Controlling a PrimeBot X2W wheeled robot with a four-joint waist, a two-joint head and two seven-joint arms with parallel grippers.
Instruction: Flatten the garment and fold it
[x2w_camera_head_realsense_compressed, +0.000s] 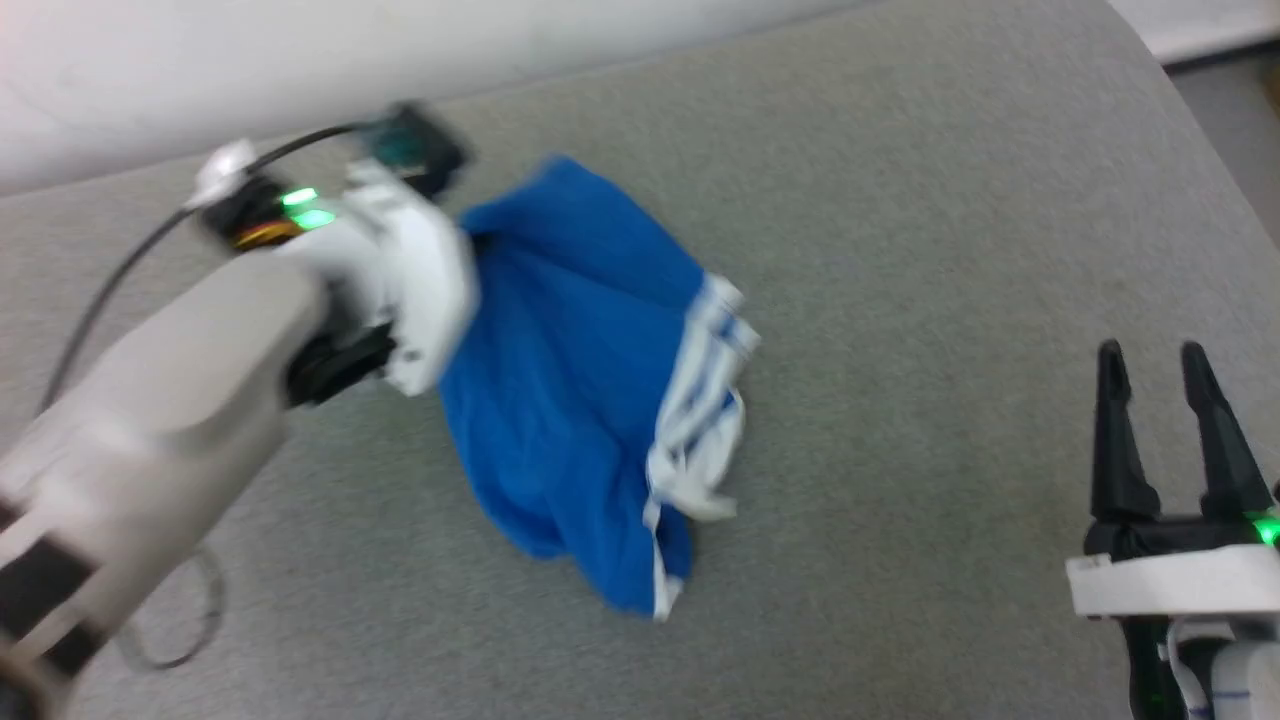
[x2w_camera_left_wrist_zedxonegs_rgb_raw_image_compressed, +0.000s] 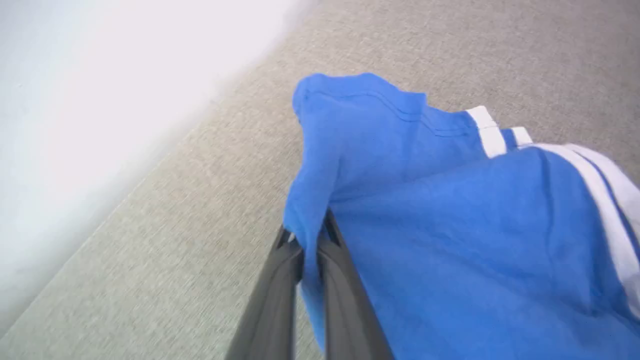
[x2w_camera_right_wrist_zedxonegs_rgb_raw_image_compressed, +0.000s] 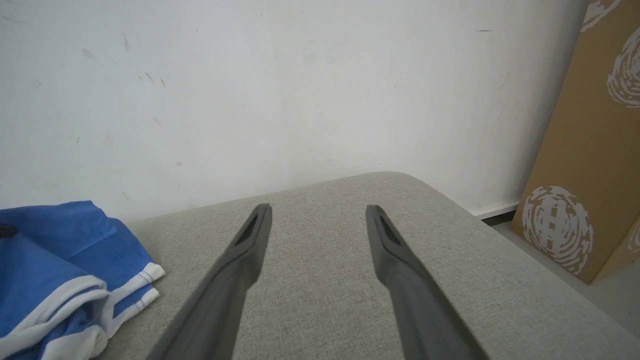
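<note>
Pinching crumpled blue white-trimmed garment (x2w_camera_head_realsense_compressed: 570, 380): left claw (x2w_camera_left_wrist_zedxonegs_rgb_raw_image_compressed: 307, 240) clamped; right claw (x2w_camera_head_realsense_compressed: 1152, 355) spread, empty.

Garment (x2w_camera_head_realsense_compressed: 570, 390): small bright blue shorts, soft fabric, white stripe trim down one side. Crumpled, neither flat nor folded, bunched with deep creases. Sits on grey woven surface (x2w_camera_head_realsense_compressed: 950, 250), toward white wall (x2w_camera_head_realsense_compressed: 300, 60). One blue edge raised, pinched between closed fingers of left gripper (x2w_camera_left_wrist_zedxonegs_rgb_raw_image_compressed: 307, 237). White-trimmed side droops onto surface, rumpled.
</note>
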